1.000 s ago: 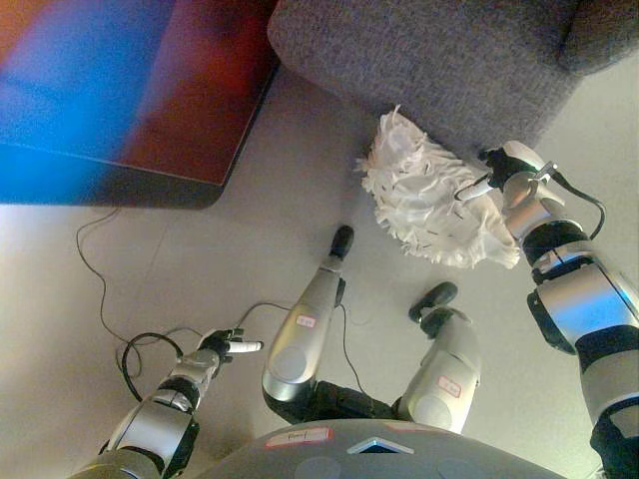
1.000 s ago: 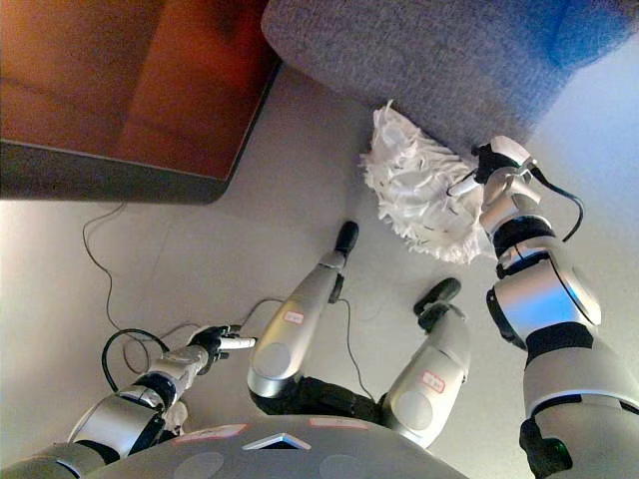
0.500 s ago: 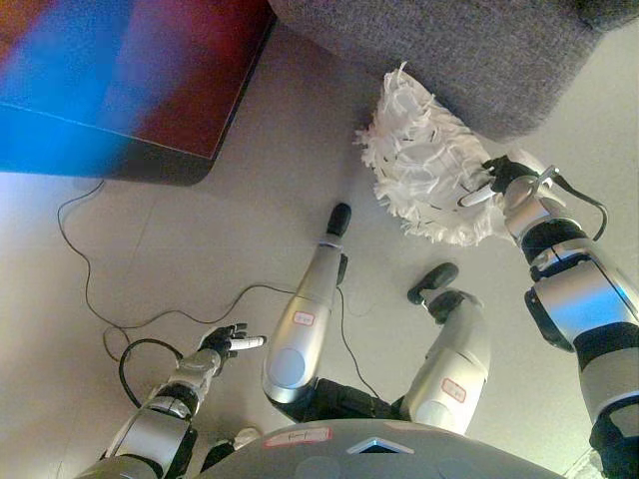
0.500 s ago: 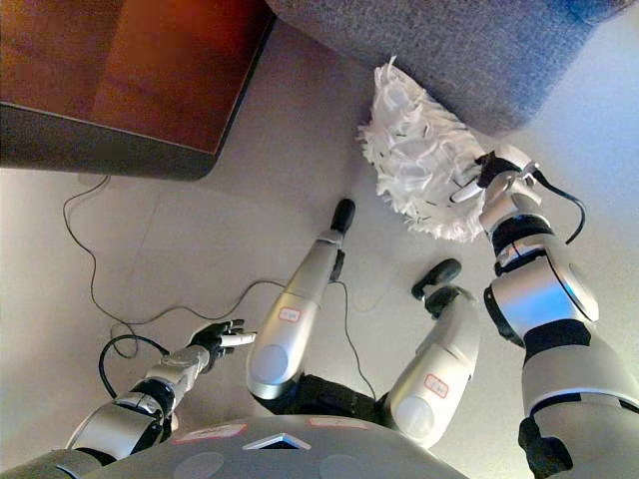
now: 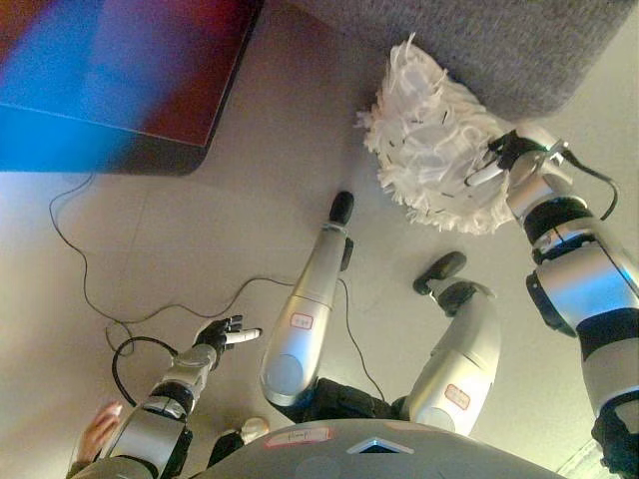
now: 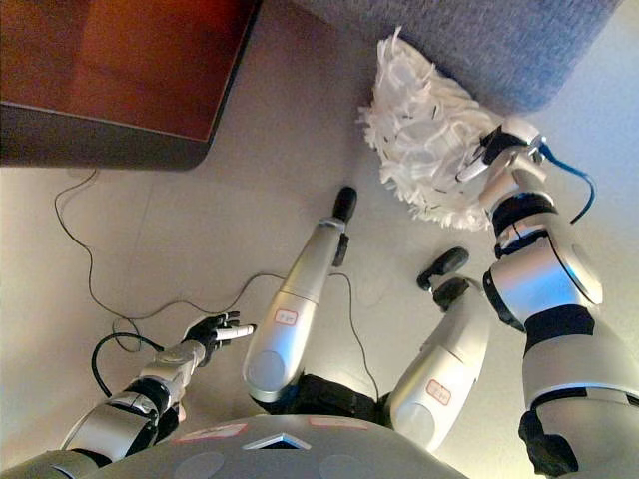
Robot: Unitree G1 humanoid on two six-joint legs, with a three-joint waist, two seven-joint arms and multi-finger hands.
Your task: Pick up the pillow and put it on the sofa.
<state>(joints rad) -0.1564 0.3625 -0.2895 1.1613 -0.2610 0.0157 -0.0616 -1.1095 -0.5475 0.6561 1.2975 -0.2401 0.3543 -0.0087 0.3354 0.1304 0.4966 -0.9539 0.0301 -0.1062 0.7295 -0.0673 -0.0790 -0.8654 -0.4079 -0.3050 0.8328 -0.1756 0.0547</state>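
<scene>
The white, shaggy, fringed fabric pillow (image 5: 434,155) lies on the pale floor (image 5: 200,249), directly against the lower front of the grey woven-fabric sofa (image 5: 519,45). It has not yet been raised to the seat.

**Risks**

- Shallow hold. The right robot hand (image 5: 509,165) meets the pillow only at its right edge. If only loose fringe is taken rather than the body of the pillow, the pillow may slip free during the lift.
- Snagging. The pillow rests against the sofa front. A straight upward pull may drag it along the upholstery and twist it out of the hold.
- One-sided load. The pillow is wide and is contacted from one side only. It is likely to hang and swing, which may cause it to miss the seat edge.

**Robot hand state**

- Right robot hand: at the right rim of the pillow, with dark fingers and one white-tipped finger lying across the fringe. The fingers are partly buried in the fringe; whether they are closed on the pillow cannot be determined.
- Left robot hand (image 5: 225,331): low over the floor, well apart from the pillow, fingers spread and relaxed, holding nothing.

A dark reddish-brown, flat-topped table (image 6: 120,80) stands well to the left of the pillow.
</scene>
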